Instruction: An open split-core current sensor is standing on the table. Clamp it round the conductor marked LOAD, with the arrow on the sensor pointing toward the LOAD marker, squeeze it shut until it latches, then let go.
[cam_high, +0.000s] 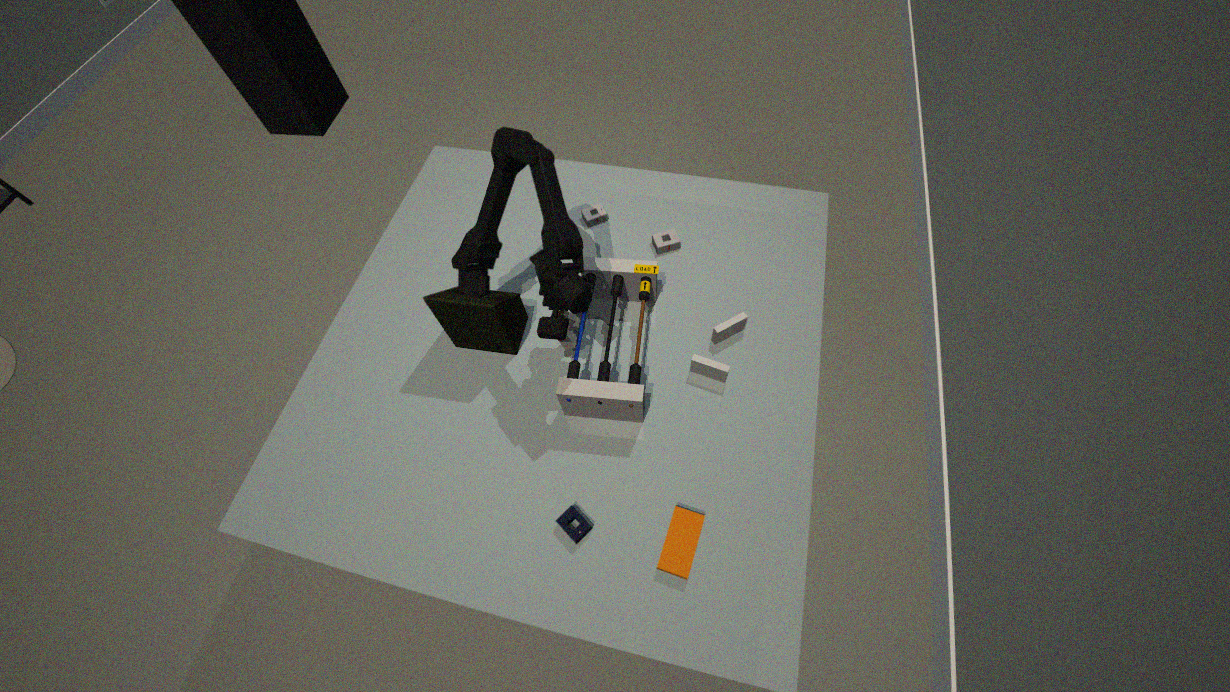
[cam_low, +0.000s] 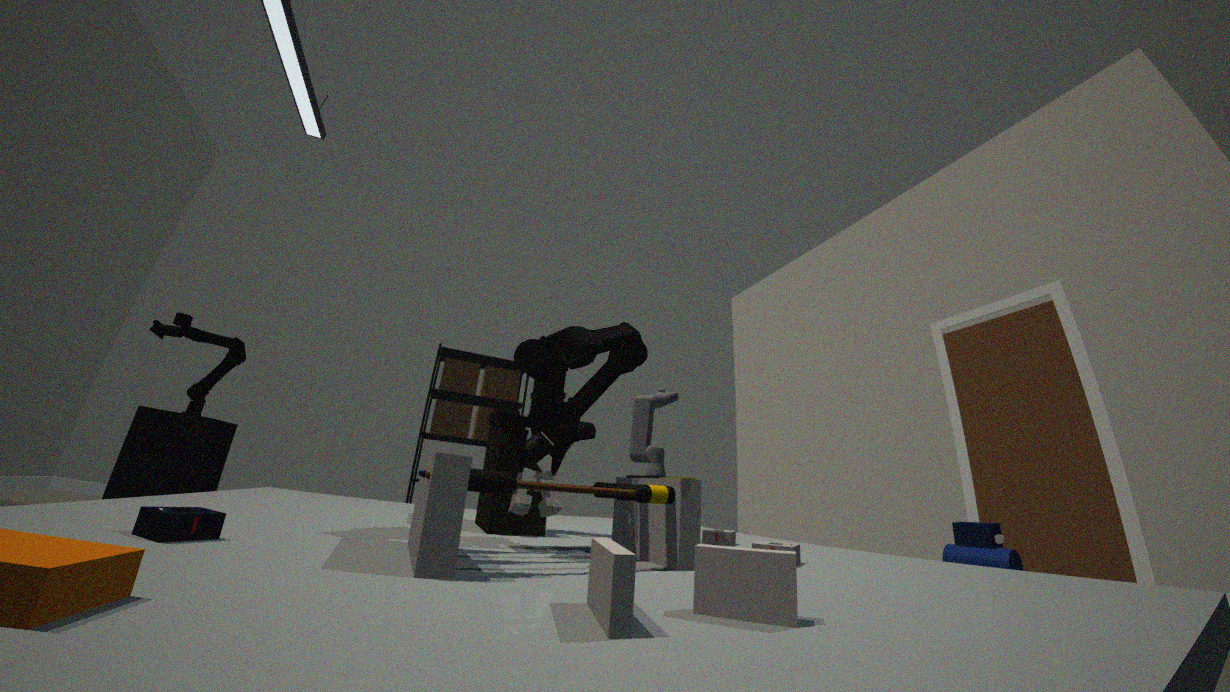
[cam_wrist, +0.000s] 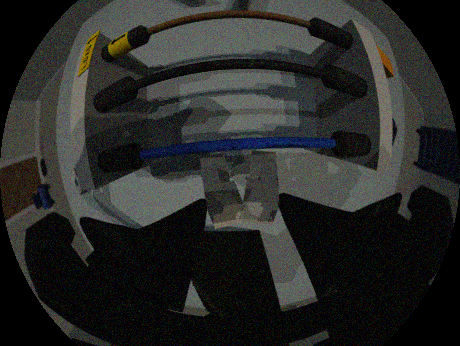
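— Is the claw holding the sensor?
— Yes, it is gripping it above the table; LOAD's brown conductor is still waiting, clamping and latching remaining.

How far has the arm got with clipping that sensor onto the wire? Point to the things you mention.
Done: the gripper (cam_low: 554, 460) (cam_wrist: 242, 202) has hold of the open sensor (cam_low: 536, 499) (cam_wrist: 241, 187).

In hand: carrying it, apparently; the blue conductor (cam_high: 580, 337) (cam_wrist: 237, 144) lies just ahead in the wrist view.

Left: reaching the brown LOAD conductor (cam_high: 639, 333) (cam_low: 571, 488) (cam_wrist: 230, 15), which has no sensor round it, matching the arrow, latching and letting go.
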